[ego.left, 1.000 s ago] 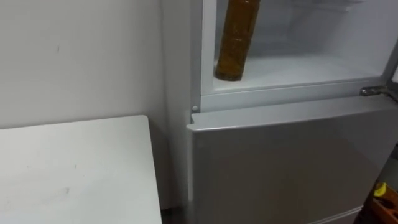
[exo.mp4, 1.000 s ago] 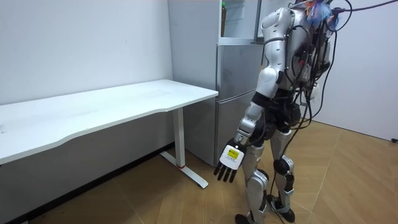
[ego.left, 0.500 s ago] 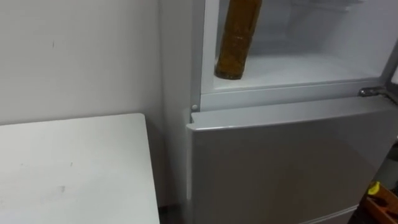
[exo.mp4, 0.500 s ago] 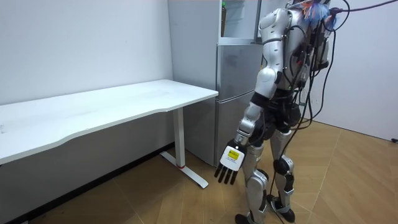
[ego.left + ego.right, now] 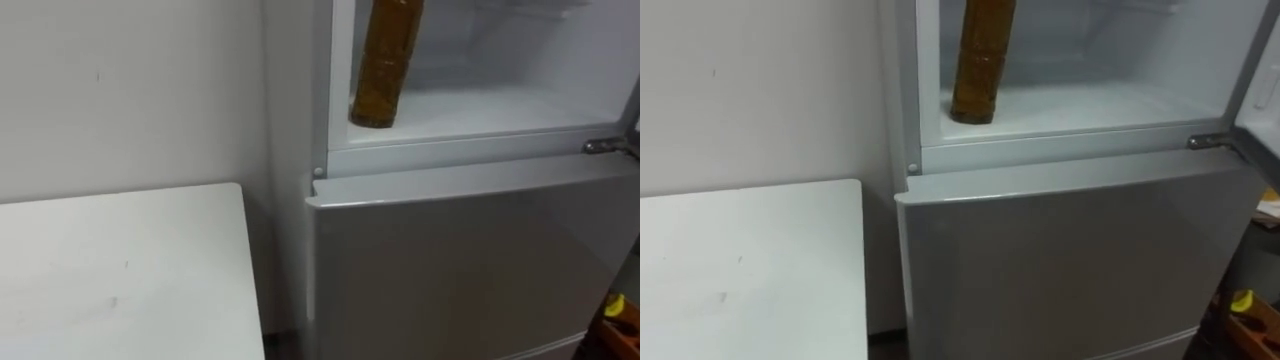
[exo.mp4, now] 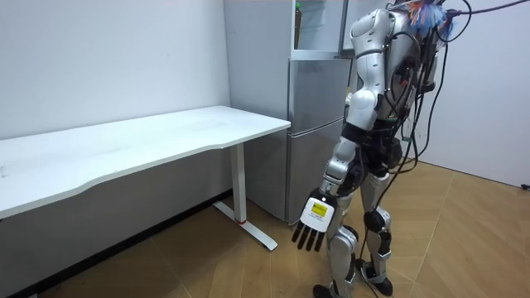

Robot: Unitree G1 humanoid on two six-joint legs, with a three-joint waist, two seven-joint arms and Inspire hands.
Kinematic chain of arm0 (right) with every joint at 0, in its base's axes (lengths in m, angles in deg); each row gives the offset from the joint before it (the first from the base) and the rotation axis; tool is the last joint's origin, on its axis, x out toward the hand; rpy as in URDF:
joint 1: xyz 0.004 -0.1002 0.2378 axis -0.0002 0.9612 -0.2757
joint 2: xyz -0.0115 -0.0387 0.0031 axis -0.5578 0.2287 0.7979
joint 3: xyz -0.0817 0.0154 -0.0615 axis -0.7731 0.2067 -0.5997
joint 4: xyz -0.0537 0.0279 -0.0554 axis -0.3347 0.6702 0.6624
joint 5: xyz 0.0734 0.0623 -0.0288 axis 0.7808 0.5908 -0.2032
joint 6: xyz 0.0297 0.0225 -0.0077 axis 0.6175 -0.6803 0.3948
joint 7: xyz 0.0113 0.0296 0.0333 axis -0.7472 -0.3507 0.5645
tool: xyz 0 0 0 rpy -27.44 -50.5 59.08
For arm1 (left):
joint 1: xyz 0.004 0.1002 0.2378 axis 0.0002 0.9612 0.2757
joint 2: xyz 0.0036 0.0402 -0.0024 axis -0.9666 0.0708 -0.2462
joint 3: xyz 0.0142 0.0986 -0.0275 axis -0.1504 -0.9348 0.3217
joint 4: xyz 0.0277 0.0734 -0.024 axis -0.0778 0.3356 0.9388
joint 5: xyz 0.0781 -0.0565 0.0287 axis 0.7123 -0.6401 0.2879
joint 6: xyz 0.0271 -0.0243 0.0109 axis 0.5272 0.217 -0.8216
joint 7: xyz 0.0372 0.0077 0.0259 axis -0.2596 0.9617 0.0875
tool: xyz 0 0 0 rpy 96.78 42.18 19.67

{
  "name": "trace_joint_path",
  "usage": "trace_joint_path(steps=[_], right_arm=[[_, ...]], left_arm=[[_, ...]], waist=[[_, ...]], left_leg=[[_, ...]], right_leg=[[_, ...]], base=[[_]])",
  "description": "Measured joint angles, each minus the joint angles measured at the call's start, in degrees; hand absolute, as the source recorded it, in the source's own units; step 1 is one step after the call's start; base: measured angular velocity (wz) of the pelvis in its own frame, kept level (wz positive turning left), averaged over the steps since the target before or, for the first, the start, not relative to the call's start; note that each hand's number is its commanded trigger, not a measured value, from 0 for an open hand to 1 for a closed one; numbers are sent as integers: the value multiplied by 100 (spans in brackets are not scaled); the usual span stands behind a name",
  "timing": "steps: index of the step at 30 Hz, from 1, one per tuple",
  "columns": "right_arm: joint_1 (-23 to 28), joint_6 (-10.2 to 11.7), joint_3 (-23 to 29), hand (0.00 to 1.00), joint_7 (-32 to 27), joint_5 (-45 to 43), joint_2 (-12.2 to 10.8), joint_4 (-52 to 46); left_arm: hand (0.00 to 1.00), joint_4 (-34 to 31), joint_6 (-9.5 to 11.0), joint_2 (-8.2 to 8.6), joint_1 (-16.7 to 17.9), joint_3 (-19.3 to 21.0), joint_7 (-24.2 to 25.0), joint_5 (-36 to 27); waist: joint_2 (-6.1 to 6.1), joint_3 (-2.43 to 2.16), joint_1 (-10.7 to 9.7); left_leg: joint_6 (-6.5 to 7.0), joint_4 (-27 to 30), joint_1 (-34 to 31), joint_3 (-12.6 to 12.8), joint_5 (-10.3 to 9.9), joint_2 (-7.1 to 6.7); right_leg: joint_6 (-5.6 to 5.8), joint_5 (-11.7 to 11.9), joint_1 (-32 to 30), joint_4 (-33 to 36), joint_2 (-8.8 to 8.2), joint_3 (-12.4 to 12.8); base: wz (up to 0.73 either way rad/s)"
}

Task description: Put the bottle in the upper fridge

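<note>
White fridge walls up close is what the eye views give us, while the room view gives us the stance: the robot stands right at the fridge front, facing it. Its left hand (image 6: pixel 315 222) hangs low beside its leg, well apart from the shelf, fingers straight and pointing down at the wooden floor (image 6: pixel 464 240), holding nothing. The bottle (image 5: pixel 385 65) is amber-brown and ribbed toward its base. Its top runs out of the eye views, so we can't tell about a cap. It stands upright in the upper fridge (image 5: pixel 490 105), on the white shelf floor at the left side, close to the front lip. That compartment is open toward us, and the bottle is the one thing we can make out in it. There's a metal hinge (image 5: pixel 603 146) at its lower right corner. Below it the grey lower door (image 5: pixel 450 270) is closed, and the white table (image 5: pixel 120 280) sits just beside the fridge on the left.
</note>
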Motion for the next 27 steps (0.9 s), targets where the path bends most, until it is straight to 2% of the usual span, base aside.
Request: trace_joint_path(steps=[5,10,27], right_arm=[[-4,-7,-8,0,-124,-198,0,-270],[-3,-17,-77,0,-118,-633,-2,-386],[-3,-17,-312,0,14,-804,-2,-454]], left_arm=[[0,-4,-1,36,72,-41,-22,0],[0,2,7,34,71,-36,-28,5],[0,106,89,34,73,-36,1,17]], waist=[[-30,-13,-10],[-60,-8,2],[-72,9,40]], left_leg=[[0,3,-27,1,1,-2],[0,6,-29,5,1,-5],[-1,-3,-21,10,0,-1]], right_leg=[[2,-3,-29,-20,0,-2],[2,-3,-42,-11,-3,2],[2,-3,-43,-11,0,-1]], base=[[0],[0],[0]])
